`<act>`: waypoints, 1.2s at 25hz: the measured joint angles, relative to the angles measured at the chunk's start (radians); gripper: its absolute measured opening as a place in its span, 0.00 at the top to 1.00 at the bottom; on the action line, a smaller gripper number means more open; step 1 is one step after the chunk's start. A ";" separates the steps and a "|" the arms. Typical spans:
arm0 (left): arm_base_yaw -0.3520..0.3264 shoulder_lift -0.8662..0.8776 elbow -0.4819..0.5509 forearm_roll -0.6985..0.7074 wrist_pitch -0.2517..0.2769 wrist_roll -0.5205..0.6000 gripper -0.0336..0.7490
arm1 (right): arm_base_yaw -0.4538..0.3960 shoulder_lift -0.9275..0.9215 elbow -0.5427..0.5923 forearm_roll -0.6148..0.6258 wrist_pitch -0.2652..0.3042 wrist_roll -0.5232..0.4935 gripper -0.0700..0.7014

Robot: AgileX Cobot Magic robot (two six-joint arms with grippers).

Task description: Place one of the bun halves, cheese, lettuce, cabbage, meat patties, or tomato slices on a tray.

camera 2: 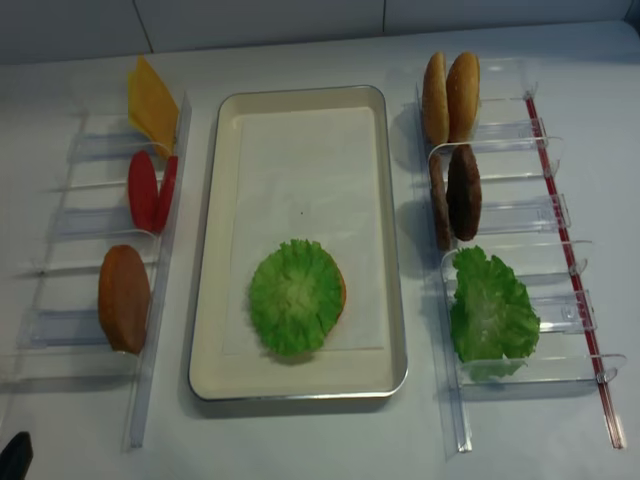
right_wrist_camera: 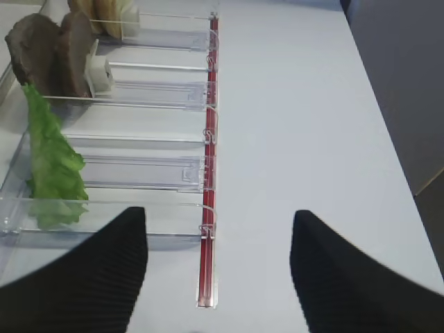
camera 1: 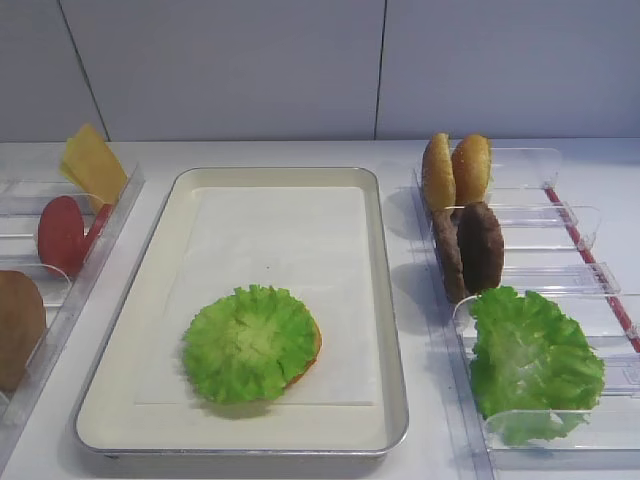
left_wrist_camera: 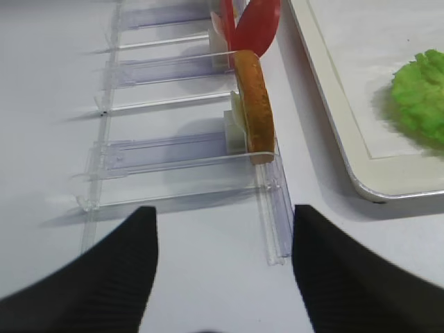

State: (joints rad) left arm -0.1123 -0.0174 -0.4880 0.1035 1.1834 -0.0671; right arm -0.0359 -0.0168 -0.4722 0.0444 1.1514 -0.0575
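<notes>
The silver tray lies in the middle, with white paper inside. On its near part a round ruffled lettuce leaf covers a bun half whose brown edge peeks out at the right. In the right wrist view my right gripper is open over the bare table just past the end of the right-hand holder, with nothing between its fingers. My left gripper is open too, empty, in front of the left holder's near end. Neither gripper touches any food.
The right clear holder carries two upright bun halves, two meat patties and a heap of green leaves, with a red strip along its side. The left holder carries cheese, tomato slices and a bun half.
</notes>
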 joint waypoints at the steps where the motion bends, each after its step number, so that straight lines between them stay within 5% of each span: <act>1: 0.000 0.000 0.000 0.000 0.000 0.000 0.43 | 0.000 0.000 0.000 0.000 -0.002 0.000 0.33; 30: 0.000 0.000 0.000 0.000 0.000 0.000 0.43 | 0.000 0.000 0.000 0.000 -0.004 0.000 0.38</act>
State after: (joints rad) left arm -0.1123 -0.0174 -0.4880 0.1035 1.1834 -0.0671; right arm -0.0359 -0.0168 -0.4722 0.0444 1.1478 -0.0575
